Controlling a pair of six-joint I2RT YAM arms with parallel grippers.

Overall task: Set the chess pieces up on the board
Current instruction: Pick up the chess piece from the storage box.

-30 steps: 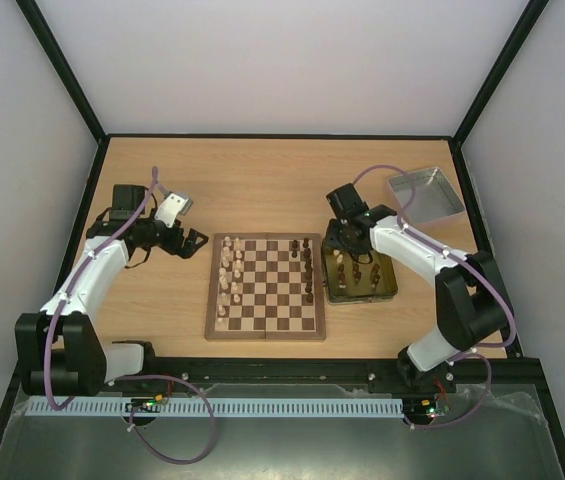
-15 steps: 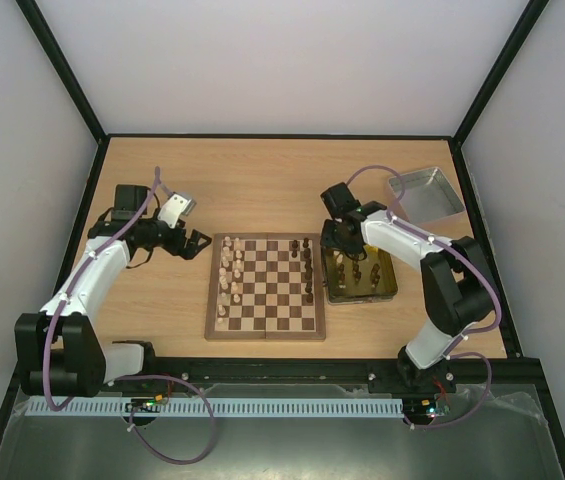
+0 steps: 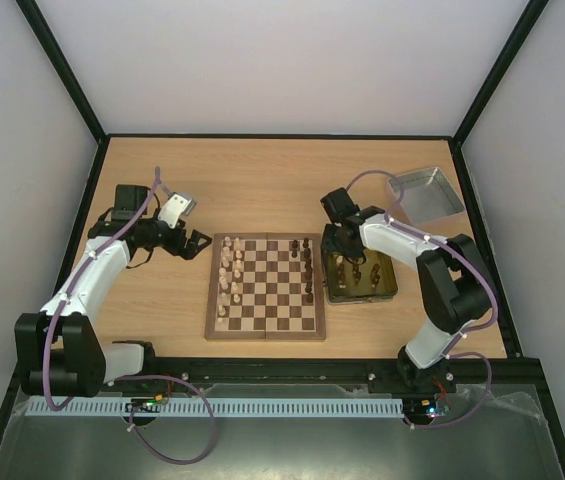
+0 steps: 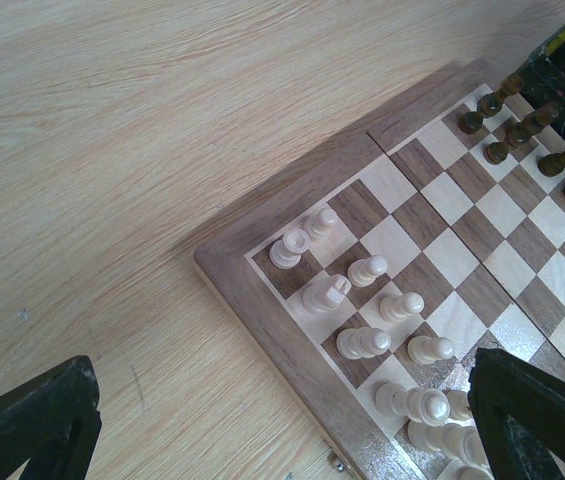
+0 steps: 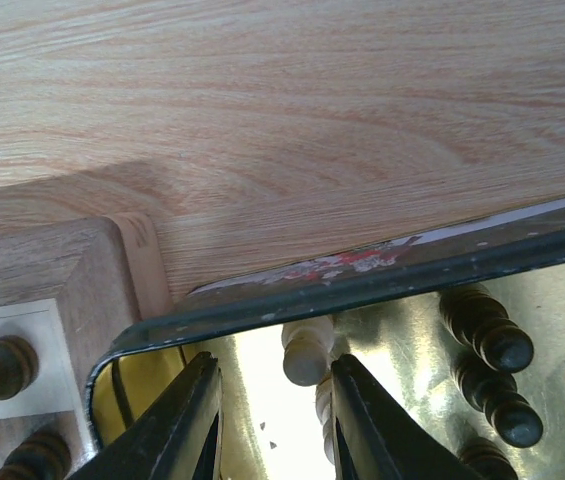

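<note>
The board (image 3: 265, 330) lies in the middle of the table. Cream chess pieces (image 3: 228, 275) stand along its left side and dark ones (image 3: 308, 268) along its right. More pieces stand in the gold tin (image 3: 360, 292) just right of the board. My right gripper (image 3: 340, 258) reaches down into the tin's far left corner. In the right wrist view its jaws (image 5: 277, 375) stand partly open around a cream piece (image 5: 307, 352), which sits close to the right finger with a gap on the left. My left gripper (image 3: 197, 243) hovers wide open beside the board's far left corner (image 4: 252, 300).
A silver-grey metal tray (image 3: 425, 193) sits at the back right. The tin's dark rim (image 5: 362, 285) lies just beyond my right fingertips, with dark pieces (image 5: 487, 330) inside at the right. The board's corner (image 5: 42, 270) touches the tin's left side.
My right gripper has moved a little left and down into the tin's corner, and its jaws have narrowed around the cream piece. The left arm has not moved.
</note>
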